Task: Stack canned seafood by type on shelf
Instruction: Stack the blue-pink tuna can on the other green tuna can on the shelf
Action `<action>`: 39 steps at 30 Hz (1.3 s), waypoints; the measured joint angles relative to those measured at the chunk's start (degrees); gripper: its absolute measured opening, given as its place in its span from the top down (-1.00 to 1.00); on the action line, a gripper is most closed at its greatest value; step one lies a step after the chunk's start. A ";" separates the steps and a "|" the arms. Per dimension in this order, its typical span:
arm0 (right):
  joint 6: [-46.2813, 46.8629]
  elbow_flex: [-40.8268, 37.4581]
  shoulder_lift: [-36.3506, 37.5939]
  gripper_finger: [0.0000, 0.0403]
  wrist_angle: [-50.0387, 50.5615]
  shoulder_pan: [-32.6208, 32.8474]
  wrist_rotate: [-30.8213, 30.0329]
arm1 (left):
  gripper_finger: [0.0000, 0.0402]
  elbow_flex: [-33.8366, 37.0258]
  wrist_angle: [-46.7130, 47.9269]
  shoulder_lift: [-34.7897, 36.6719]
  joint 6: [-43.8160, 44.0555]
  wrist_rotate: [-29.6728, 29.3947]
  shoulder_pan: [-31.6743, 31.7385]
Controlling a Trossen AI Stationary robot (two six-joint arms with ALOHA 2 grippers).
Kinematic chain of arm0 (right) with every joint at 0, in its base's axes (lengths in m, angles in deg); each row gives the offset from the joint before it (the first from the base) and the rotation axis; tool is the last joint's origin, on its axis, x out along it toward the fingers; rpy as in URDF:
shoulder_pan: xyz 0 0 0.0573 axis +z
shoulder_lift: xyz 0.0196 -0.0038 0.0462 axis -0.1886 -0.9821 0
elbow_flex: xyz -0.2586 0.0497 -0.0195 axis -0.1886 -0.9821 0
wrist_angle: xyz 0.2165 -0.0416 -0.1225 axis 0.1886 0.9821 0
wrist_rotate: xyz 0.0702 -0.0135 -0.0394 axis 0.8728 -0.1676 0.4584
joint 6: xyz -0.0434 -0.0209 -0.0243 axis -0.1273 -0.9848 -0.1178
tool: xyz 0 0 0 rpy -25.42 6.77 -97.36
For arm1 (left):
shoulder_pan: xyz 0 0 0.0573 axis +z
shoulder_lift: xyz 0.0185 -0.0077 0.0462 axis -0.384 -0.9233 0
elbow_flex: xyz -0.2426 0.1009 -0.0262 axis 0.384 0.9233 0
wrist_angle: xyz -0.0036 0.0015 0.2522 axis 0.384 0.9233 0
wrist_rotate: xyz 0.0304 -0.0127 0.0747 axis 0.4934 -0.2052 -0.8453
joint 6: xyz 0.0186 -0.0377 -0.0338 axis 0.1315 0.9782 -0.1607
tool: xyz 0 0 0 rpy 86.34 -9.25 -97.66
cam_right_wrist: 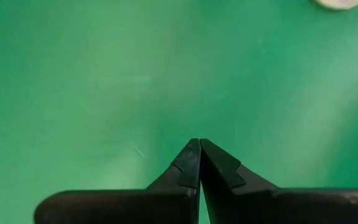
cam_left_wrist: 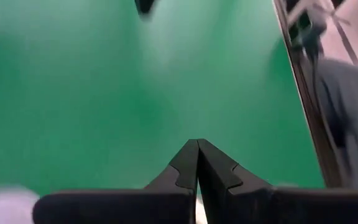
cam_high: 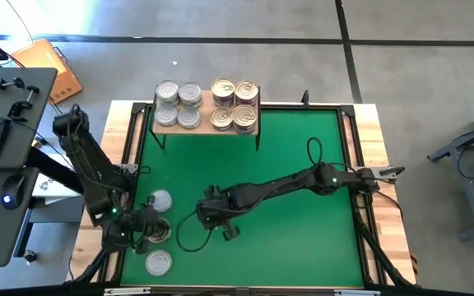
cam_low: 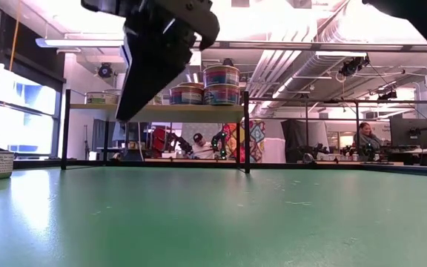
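Observation:
The shelf (cam_high: pixel 207 123), a light-wood board on thin black legs, stands at the far edge of the green mat (cam_high: pixel 295 148). On it, silver-lidded cans (cam_high: pixel 178 104) are grouped at the left and gold-lidded cans (cam_high: pixel 234 104) at the right, resting on their bases. Three more cans lie on the mat near the left edge: one (cam_high: pixel 160 201), one half hidden (cam_high: pixel 160 234) and one (cam_high: pixel 159 263). My left gripper (cam_high: pixel 148 224) (cam_left_wrist: pixel 197 143) hovers shut beside the middle one, holding nothing. My right gripper (cam_high: pixel 206 215) (cam_right_wrist: pixel 199 142) (cam_low: pixel 128 111) is shut and empty above the mat's middle.
The mat's centre and right half lie bare. The right arm's own black cable (cam_high: pixel 189 238) hangs in a loop under the right arm. The pale wood table frame (cam_high: pixel 373 140) borders the mat. Beyond the table, a person sits at a desk (cam_low: pixel 362 137).

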 joint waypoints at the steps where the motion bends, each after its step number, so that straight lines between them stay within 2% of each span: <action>1: -0.18 0.00 -0.14 1.00 0.00 -0.25 0.81 | 1.00 0.00 0.89 0.00 2.24 2.05 -0.38; 4: -0.56 0.00 -0.51 1.00 -0.09 -1.00 2.28 | 1.00 -0.74 3.84 -0.05 9.19 7.76 -1.86; 8: -2.38 0.00 -1.90 1.00 -1.14 -1.85 4.18 | 1.00 -4.27 7.92 -0.85 15.79 11.68 -4.64; 12: -4.15 0.00 -3.20 1.00 -3.84 -2.78 5.82 | 1.00 -9.40 15.41 -4.20 24.76 16.56 -7.28; 15: -4.56 0.00 -3.48 1.00 -5.21 -3.74 5.84 | 1.00 -10.72 18.33 -7.44 29.61 20.41 -8.20; 20: -7.02 0.00 -3.41 1.00 -3.41 -5.29 5.67 | 1.00 -9.49 18.57 -13.23 31.19 20.43 -7.51; 23: -6.83 0.00 -2.38 1.00 0.93 -6.31 5.56 | 1.00 -8.98 17.75 -16.02 30.87 17.30 -6.20; 27: -6.68 0.00 0.59 1.00 7.37 -6.47 4.61 | 1.00 -8.90 16.58 -18.30 26.21 11.00 -3.45; 32: -4.52 0.00 5.70 1.00 15.39 -5.89 3.58 | 1.00 -8.43 10.50 -19.61 12.37 3.97 3.71; 36: -1.34 0.00 11.38 1.00 19.66 -4.69 0.25 | 1.00 -6.39 -4.45 -21.53 -6.07 2.47 13.15; 39: 1.73 0.00 15.67 1.00 21.14 -2.96 -2.49 | 1.00 -4.89 -17.98 -23.55 -19.16 4.45 20.36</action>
